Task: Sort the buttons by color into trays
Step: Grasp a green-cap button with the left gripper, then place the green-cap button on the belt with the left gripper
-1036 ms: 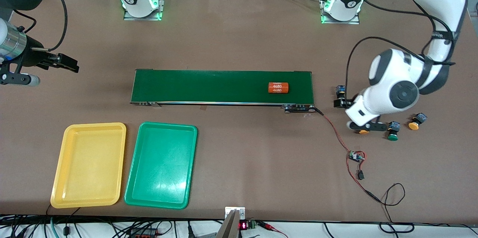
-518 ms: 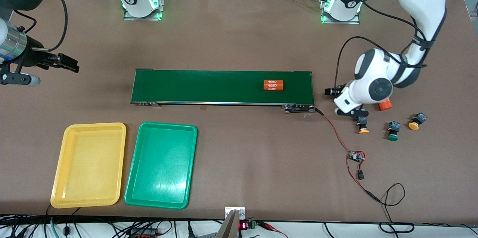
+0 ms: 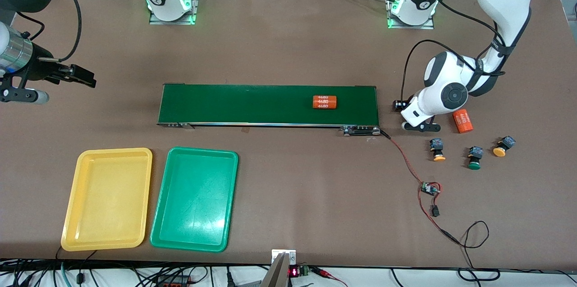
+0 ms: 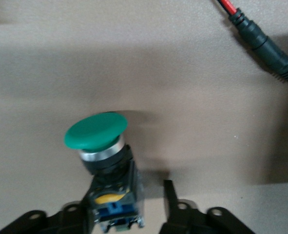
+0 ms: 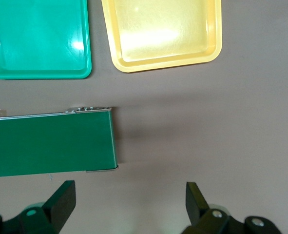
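A push-button switch with a round green cap [image 4: 96, 130], a silver collar and a black-and-blue body with a yellow patch stands between the jaws of the left gripper [image 4: 126, 202]. It tilts a little on the brown table [image 3: 288, 43], cap pointing away from the jaws. One finger [image 4: 78, 214] lies against its body, while the other [image 4: 170, 197] stands just clear of it, so the jaws are narrowed around the switch with a gap on one side. Ahead of the jaws the table is bare up to a black plug with a red wire [image 4: 260, 34]. Three more switches, two yellow-orange capped [image 3: 437, 149] [image 3: 500, 147] and one green capped [image 3: 473, 158], sit near this gripper, as does an orange cylinder with white numbers [image 3: 462, 121]. The right gripper [image 5: 129, 195] waits with jaws spread wide over bare table. Ahead of them are the end of the long dark-green conveyor belt [image 5: 51, 141], then the shallow yellow plastic tray [image 5: 212, 53] and the green plastic tray [image 5: 87, 68], both empty.
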### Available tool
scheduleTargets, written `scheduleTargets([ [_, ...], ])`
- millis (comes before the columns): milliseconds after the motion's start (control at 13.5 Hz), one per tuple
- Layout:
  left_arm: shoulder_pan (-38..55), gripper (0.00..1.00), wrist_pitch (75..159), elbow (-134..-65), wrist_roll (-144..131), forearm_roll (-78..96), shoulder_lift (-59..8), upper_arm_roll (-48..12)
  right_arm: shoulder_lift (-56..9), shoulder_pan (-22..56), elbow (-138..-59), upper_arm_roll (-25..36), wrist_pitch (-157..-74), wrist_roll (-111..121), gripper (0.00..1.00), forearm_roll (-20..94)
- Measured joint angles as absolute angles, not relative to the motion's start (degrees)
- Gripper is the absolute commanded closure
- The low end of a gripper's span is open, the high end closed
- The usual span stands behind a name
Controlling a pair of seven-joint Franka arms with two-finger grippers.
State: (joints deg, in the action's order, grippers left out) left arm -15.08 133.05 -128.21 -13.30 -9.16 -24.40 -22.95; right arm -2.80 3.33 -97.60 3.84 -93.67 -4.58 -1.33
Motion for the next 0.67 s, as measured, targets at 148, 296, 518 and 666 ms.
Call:
scheduleTargets([
  [148, -15.08, 0.96, 125.93, -124.06, -13.3, -9.16, -23.35, -23.07, -2.8, 3.33, -97.6, 3.84, -93.67, -4.58, 0.0, -1.33],
  [296, -15.1, 0.96, 117.3, -117.83, -13.28, -9.16, -22.38, -24.53, -2.81, 3.34, -97.6, 3.84, -93.66, -4.58, 0.0, -1.32],
  [518, -14.86, 0.93, 109.07, -110.63, -15.17, -9.13, -21.87, -31.35, -2.81, 3.35, -97.6, 3.84, -93.66, -4.58, 0.0, -1.31],
  [666, -14.47, 0.92, 108.28, -109.88, -18.92, -9.11, -22.01, -36.08, -2.81, 3.35, -97.6, 3.84, -93.66, -4.58, 0.0, -1.31],
])
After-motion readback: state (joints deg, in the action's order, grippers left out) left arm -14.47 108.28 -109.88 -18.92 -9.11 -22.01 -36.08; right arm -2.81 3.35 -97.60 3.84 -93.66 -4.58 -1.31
